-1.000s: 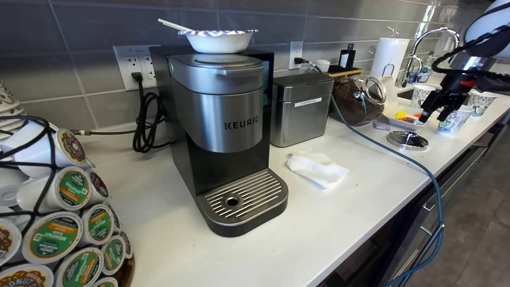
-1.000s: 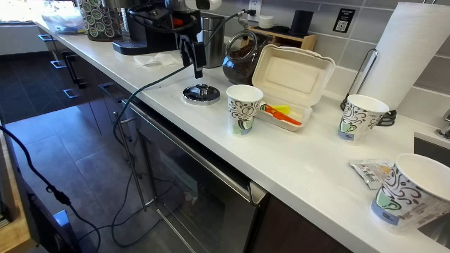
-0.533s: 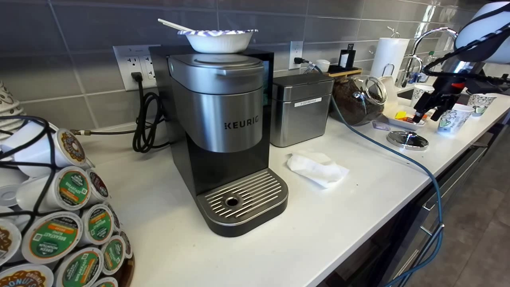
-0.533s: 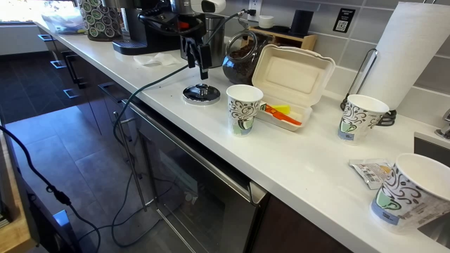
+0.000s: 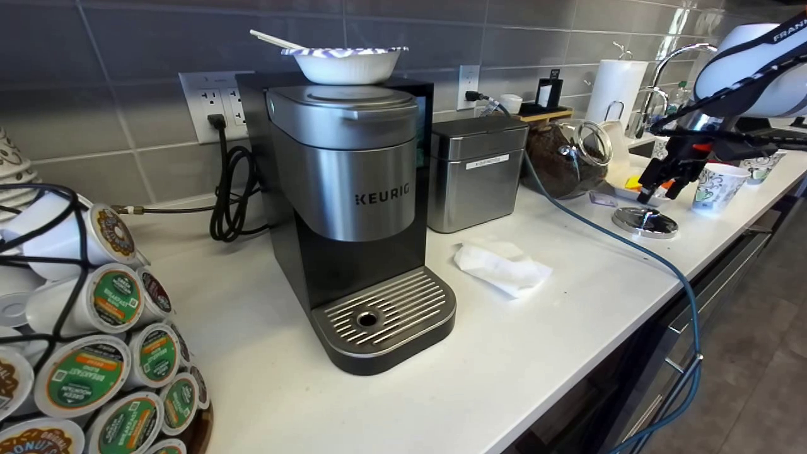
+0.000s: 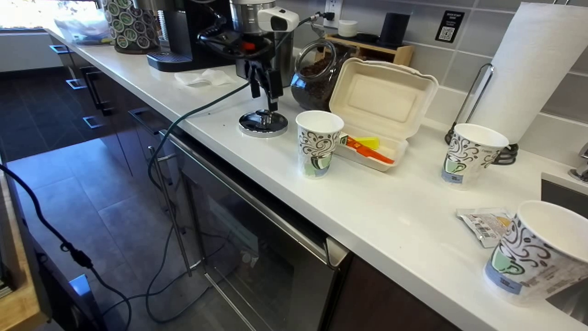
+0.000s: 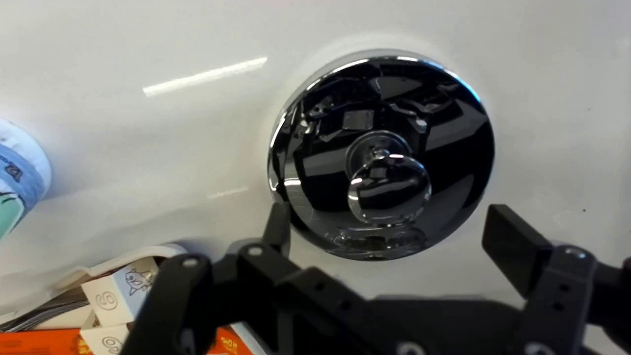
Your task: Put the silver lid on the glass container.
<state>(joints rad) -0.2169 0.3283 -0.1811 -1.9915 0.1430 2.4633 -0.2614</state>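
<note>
Table (image 6: 395, 220) holds the glass container (image 6: 318, 79): looks fragile, probably heavy with dark fill (image 5: 553, 161); don't bump it. Hand (image 7: 387, 218) is spread wide by the silver lid (image 6: 263, 126), gripping nothing. Lid lies flat on the table near the container, not touching: likely stiff, slick (chrome, so expect slip), some heft. Best hold is the knob (image 7: 389, 190), below its bulge. Hidden: part of the container behind the takeout box (image 6: 381, 92) in an exterior view, lid's underside. Gap from hand to knob: small.
</note>
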